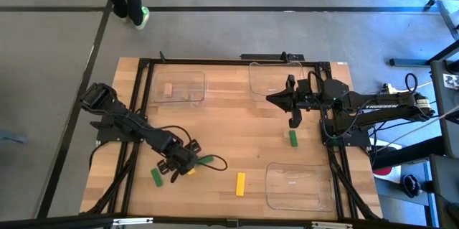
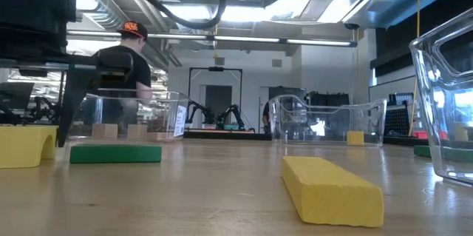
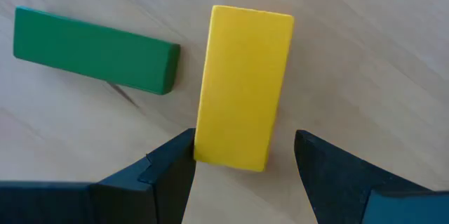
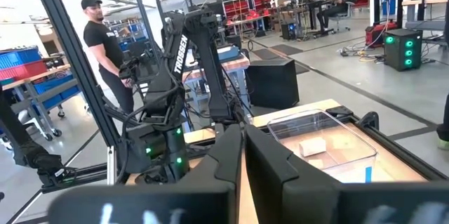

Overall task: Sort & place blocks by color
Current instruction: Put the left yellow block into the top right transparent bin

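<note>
The left end effector (image 3: 242,171) is hanging low over the wooden surface (image 1: 229,114) with its fingers about half open, and a yellow block (image 3: 242,87) is lying flat, its near end between the two fingers, with a green block (image 3: 95,52) just beside it. The right end effector (image 1: 294,118) is waiting with its fingers closed and holding nothing, up above another green block (image 1: 292,138). I think the grab looks in order here, because one finger is almost touching the yellow block and the other is only a small gap away, so closing could be pushing the block slightly away from the green one.
</note>
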### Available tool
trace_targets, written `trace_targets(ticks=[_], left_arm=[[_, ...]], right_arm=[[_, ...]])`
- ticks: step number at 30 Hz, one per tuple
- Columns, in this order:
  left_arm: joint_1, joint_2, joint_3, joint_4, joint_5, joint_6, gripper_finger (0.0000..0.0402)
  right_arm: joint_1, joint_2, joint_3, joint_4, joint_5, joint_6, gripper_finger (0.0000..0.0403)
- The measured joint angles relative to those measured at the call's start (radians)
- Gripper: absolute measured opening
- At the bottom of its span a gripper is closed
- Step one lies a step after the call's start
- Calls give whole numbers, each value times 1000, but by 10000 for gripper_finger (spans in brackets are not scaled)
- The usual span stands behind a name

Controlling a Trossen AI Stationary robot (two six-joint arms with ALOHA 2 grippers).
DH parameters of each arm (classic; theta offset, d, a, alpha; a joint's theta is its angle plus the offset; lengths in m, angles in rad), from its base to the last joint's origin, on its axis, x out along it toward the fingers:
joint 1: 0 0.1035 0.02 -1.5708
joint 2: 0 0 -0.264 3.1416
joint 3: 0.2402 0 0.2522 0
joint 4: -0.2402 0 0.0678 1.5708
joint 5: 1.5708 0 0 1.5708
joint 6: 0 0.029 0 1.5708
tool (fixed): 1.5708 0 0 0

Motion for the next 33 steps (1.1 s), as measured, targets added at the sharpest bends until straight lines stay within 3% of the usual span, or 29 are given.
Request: trace_targets(ticks=[12,20,23,28,33], left_arm=[[1,-1,-44,100,-8,23,224],[50,-1,-45,111,-40,-28,123],[85,-18,-45,81,-34,-64,122],[126,-137,-46,-59,-15,-149,122],[175,-351,-46,-155,15,-276,122]], right_arm=[[0,0,0,0,0,0,23],[0,0,0,0,1,0,23],[0,0,0,1,4,1,23],[0,0,0,2,3,75,23],[0,0,0,2,3,79,23]])
